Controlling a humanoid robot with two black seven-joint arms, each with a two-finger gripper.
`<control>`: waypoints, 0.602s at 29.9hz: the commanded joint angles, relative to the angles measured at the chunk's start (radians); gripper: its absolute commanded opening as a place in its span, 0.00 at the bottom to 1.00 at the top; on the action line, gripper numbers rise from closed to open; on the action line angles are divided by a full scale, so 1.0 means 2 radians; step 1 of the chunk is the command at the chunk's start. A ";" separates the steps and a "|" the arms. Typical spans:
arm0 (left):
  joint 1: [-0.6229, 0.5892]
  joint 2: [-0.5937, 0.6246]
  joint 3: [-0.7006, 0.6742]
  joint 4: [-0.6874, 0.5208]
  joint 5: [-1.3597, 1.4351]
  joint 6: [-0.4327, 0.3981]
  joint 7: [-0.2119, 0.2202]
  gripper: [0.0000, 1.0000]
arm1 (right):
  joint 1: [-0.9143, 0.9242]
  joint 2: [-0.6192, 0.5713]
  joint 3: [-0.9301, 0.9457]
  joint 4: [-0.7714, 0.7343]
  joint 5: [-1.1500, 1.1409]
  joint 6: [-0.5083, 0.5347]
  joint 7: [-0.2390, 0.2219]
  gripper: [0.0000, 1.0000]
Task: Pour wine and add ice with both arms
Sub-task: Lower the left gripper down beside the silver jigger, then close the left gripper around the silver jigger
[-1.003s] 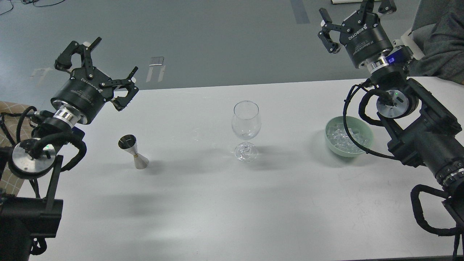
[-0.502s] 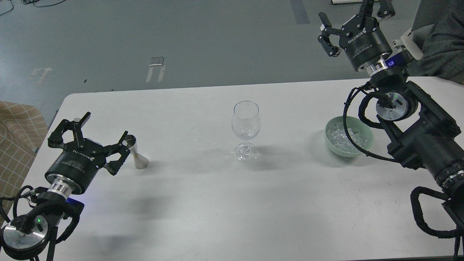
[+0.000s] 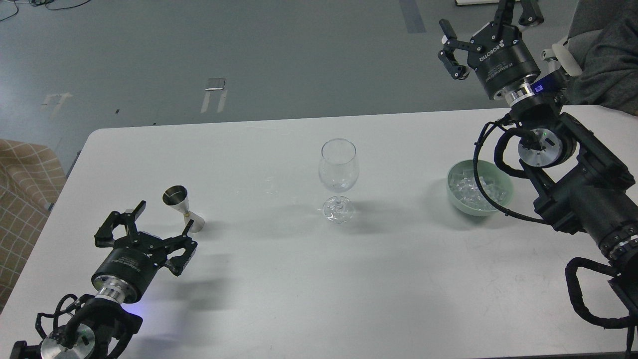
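A clear empty wine glass (image 3: 338,174) stands upright at the middle of the white table (image 3: 299,279). A small steel jigger (image 3: 181,206) stands at the left; any wine in it cannot be seen. A pale green bowl (image 3: 505,193) at the right holds a heap of ice (image 3: 467,191) cubes. My left gripper (image 3: 162,218) is open and empty, low over the table just in front of the jigger. My right gripper (image 3: 486,21) is open and empty, raised beyond the table's far edge, behind the bowl.
A grey-sleeved human arm (image 3: 605,60) leans at the table's far right corner. A checked beige cloth (image 3: 25,174) lies off the left edge. The grey floor lies beyond the far edge. My right arm's cable (image 3: 477,164) hangs over the bowl.
My left gripper has come down from high at the far left to low over the table, in front of the jigger. My right gripper has barely shifted.
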 commanded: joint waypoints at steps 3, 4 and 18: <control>-0.004 -0.001 -0.005 0.011 0.004 0.000 -0.009 0.97 | -0.001 0.000 0.000 0.000 0.000 0.000 0.000 1.00; -0.006 -0.001 -0.006 0.017 0.004 0.000 -0.013 0.97 | -0.001 0.001 0.000 0.000 -0.001 0.000 0.000 1.00; -0.078 -0.001 -0.001 0.105 0.036 0.000 -0.012 0.98 | 0.002 0.003 -0.011 -0.003 -0.002 -0.001 -0.001 1.00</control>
